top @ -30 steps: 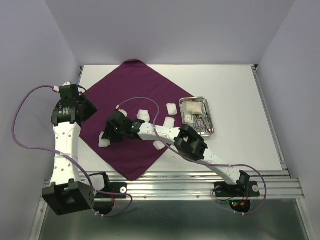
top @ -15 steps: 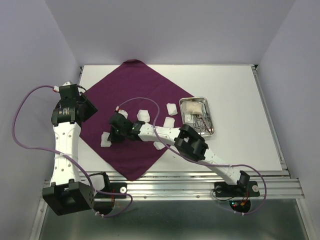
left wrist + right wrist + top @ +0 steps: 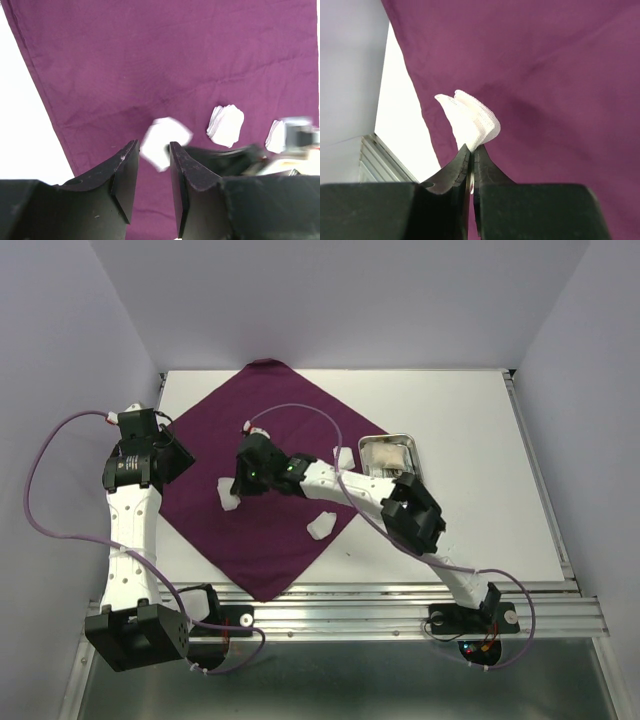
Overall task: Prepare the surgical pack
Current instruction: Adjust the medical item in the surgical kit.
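The right pincer [image 3: 471,150] is closed on one corner of a white gauze pad [image 3: 470,122], held raised over the purple cloth [image 3: 270,410], well to the left of the steel tray [image 3: 390,437]. With only a thin edge gripped, the carry should probably be slow and level so the pad does not slip free. A loose pad [image 3: 321,525] lies nearer the tray. The left pincer [image 3: 152,147], far left of the tray, stands partly open and holds nothing.
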Robot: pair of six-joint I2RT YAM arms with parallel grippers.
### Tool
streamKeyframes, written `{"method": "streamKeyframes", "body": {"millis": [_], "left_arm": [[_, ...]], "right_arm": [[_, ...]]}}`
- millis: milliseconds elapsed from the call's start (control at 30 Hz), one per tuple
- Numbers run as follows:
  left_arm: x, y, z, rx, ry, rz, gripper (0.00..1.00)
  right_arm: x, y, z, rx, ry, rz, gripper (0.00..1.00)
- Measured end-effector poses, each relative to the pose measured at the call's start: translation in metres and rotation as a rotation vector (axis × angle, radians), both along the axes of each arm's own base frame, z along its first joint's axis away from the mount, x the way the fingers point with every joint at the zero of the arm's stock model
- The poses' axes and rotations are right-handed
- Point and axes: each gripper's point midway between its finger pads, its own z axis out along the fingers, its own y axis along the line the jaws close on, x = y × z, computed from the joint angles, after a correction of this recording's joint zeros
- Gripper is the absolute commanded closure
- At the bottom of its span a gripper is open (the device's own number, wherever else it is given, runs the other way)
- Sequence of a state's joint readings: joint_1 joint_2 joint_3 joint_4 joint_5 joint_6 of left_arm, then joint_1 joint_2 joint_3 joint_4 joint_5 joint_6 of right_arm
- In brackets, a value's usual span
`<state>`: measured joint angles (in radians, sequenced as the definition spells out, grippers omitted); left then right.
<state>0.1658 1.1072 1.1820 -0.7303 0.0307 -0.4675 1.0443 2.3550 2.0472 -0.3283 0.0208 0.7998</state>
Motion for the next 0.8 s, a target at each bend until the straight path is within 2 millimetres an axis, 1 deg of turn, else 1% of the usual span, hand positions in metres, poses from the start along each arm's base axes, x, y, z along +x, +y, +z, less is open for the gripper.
{"method": "streamKeyframes", "body": {"millis": [33,67,167,267,300,400,500,567,800], "left_arm": [[0.000,0.000,0.000,0.000,0.000,0.000,0.58],[0.000,0.000,0.000,0.000,0.000,0.000,0.58],[0.000,0.000,-0.001,-0.001,0.001,-0.001,0.58],[0.000,0.000,-0.002,-0.002,0.004,-0.002,0.58],[0.000,-0.001,-0.002,-0.003,0.004,-0.002,0.58],[0.000,-0.001,-0.002,-0.003,0.004,-0.002,0.58],[-0.001,-0.001,-0.003,-0.003,0.006,-0.002,0.58],[-0.001,-0.001,-0.004,-0.004,0.009,-0.002,0.58],[0.000,0.000,-0.003,-0.003,0.005,-0.002,0.58]], "right_arm": [[0.005,-0.005,0.004,0.001,-0.003,0.001,0.99],[0.014,-0.016,0.010,0.004,-0.004,-0.002,0.99],[0.037,-0.041,0.018,0.009,-0.002,-0.010,0.99],[0.054,-0.063,0.018,0.003,0.008,-0.017,0.99],[0.063,-0.072,0.017,0.001,0.010,-0.019,0.99],[0.076,-0.089,0.010,-0.006,0.029,-0.019,0.99],[0.079,-0.100,-0.001,-0.018,0.053,-0.010,0.99],[0.077,-0.107,-0.011,-0.031,0.077,0.001,0.99],[0.072,-0.121,-0.032,-0.061,0.121,0.020,0.99]]}}
